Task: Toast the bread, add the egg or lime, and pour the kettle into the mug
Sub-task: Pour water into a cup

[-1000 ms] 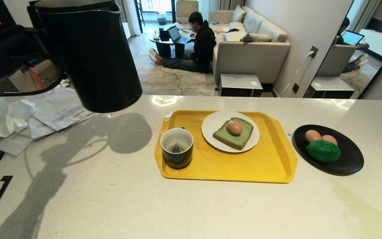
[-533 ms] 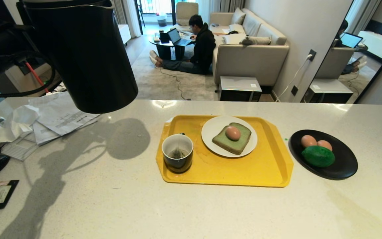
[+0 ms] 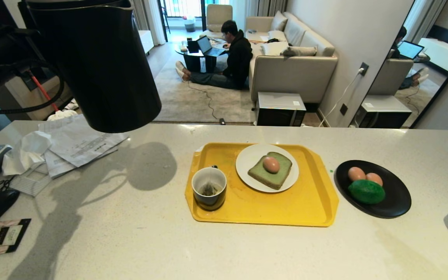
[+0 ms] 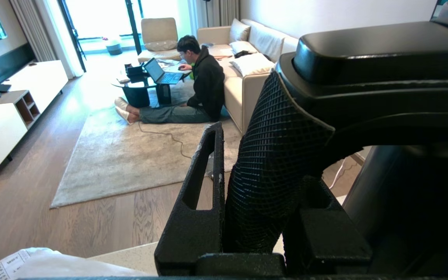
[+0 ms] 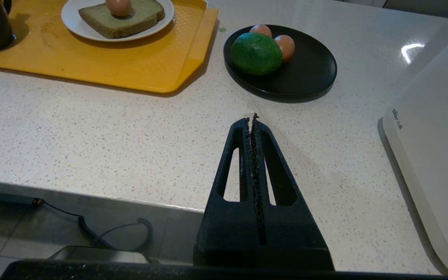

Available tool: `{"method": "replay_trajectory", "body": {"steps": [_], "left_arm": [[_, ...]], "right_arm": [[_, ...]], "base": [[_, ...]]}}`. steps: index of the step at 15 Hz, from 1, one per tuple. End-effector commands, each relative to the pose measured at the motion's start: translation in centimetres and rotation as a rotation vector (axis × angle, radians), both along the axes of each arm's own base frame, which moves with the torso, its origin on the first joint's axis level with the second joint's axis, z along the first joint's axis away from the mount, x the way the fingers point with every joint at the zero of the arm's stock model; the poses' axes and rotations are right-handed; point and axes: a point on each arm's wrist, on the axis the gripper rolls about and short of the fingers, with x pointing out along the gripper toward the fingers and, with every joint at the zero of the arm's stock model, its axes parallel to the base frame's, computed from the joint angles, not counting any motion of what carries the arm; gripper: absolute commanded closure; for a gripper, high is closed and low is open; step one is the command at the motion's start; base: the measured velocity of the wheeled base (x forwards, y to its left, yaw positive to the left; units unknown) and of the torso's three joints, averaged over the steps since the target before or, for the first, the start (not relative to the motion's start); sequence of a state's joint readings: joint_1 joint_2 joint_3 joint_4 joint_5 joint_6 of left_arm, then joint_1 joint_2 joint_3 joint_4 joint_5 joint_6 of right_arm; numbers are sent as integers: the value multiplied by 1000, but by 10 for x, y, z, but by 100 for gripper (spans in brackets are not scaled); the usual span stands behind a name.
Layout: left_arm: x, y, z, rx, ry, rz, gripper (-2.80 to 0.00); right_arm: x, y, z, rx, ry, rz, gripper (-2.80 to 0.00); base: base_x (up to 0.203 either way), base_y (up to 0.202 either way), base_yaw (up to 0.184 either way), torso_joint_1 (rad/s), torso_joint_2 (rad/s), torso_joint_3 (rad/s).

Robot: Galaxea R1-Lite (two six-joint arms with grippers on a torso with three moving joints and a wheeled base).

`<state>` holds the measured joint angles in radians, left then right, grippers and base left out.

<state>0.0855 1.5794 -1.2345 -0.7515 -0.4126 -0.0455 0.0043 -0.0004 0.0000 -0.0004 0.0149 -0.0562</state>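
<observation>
The left gripper (image 4: 255,202) pinches the kettle (image 3: 95,62) by its ribbed handle, holding it upright above the counter's (image 3: 130,233) far left part. It is rigid and probably heavy if full, so the handle suits best. The mug (image 3: 209,188) sits at the yellow tray's (image 3: 309,210) near left corner; the egg (image 3: 271,164) rests on the bread (image 3: 265,175). Papers (image 3: 72,144) lie underneath. The right gripper (image 5: 252,120) is pressed together near the front edge.

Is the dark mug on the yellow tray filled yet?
Not yet. The dark glossy mug holds only a tea bag on its white bottom; the tall black kettle hangs upright off to the left.
</observation>
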Motion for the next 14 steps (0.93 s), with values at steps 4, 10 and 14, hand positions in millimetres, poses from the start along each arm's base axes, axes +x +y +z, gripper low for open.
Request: {"method": "replay_trajectory", "body": {"steps": [4,10,14], "left_arm": [[-2,0,2,2,-9,-3,0],[-5,0,4,3,-16,-2,0],[-8,0,0,-1,-2,3,0]], "right_arm": [[0,0,0,-1,2,1,0],[0,0,0,1,2,1,0],[0,0,0,1,2,2,0]], "base": [[0,0,0,155,-300,-132],[0,0,0,7,-10,-6],[0,0,0,0,0,0]]}}
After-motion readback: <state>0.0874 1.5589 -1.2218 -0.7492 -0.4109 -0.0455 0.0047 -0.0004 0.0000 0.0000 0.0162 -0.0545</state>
